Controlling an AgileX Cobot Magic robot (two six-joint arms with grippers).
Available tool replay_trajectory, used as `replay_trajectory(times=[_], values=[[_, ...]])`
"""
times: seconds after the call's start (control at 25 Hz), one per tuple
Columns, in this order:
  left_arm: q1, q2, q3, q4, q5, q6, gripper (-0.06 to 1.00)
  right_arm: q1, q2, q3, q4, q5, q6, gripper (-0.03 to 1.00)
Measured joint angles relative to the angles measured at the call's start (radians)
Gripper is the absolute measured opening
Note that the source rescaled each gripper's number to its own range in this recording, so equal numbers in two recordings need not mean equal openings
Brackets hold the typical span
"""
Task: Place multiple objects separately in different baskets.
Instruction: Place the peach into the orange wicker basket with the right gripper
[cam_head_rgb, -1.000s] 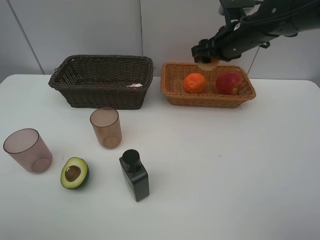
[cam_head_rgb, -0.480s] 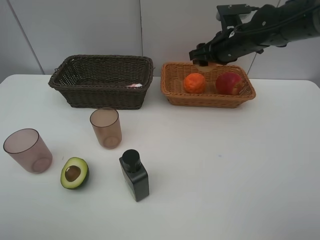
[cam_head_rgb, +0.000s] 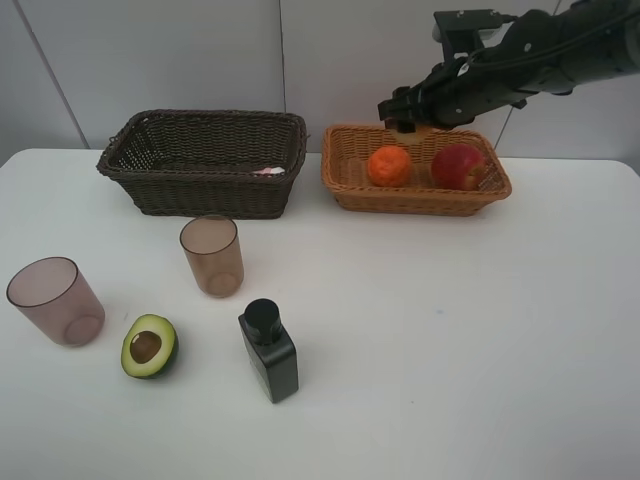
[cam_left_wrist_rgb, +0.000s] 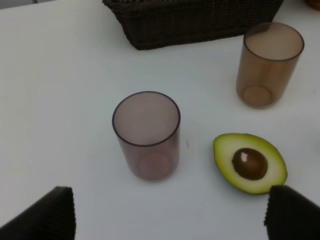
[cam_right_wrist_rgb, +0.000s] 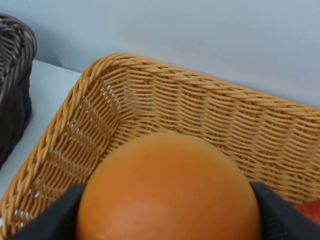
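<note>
The orange-yellow peach (cam_right_wrist_rgb: 170, 190) sits clamped between the two dark fingers of the right gripper (cam_head_rgb: 405, 108), jaws about half open around its smooth, round skin. It hangs over the middle of the light tan wicker basket (cam_right_wrist_rgb: 150, 67), with bare woven floor straight below. By my reading, the release turns on that vertical line. The peach has no long axis to align, so it only has to drop clear of the rim. The basket stands at the table's (cam_head_rgb: 450, 350) far edge, right of middle, its long side along that edge. Inside it lie the dimpled tangerine (cam_head_rgb: 389, 166) and, at its right, the glossy red apple (cam_head_rgb: 457, 166).

To its left stands the deeper dark brown basket (cam_head_rgb: 200, 190), a scrap of pink (cam_head_rgb: 268, 171) showing inside. Toward the near-left corner stand two translucent brownish cups (cam_head_rgb: 211, 255) (cam_head_rgb: 56, 300), the halved avocado (cam_head_rgb: 149, 346), cut face up, and the black square bottle (cam_head_rgb: 269, 350). The left gripper (cam_left_wrist_rgb: 170, 220) hangs above the nearer cup, jaws spread wide and empty.
</note>
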Motion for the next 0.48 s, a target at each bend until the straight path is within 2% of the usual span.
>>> replay_trajectory(times=[0.12, 0.2, 0.28, 0.32, 0.48], values=[[0.000, 0.000, 0.000, 0.000, 0.000, 0.000, 1.00, 0.000, 0.000, 0.000, 0.000, -0.001, -0.018, 0.52], [0.000, 0.000, 0.000, 0.000, 0.000, 0.000, 1.00, 0.000, 0.000, 0.000, 0.000, -0.001, -0.054, 0.67], [0.000, 0.000, 0.000, 0.000, 0.000, 0.000, 1.00, 0.000, 0.000, 0.000, 0.000, -0.001, -0.085, 0.86], [0.000, 0.000, 0.000, 0.000, 0.000, 0.000, 1.00, 0.000, 0.000, 0.000, 0.000, -0.001, -0.093, 0.91], [0.000, 0.000, 0.000, 0.000, 0.000, 0.000, 1.00, 0.000, 0.000, 0.000, 0.000, -0.001, -0.106, 0.98]])
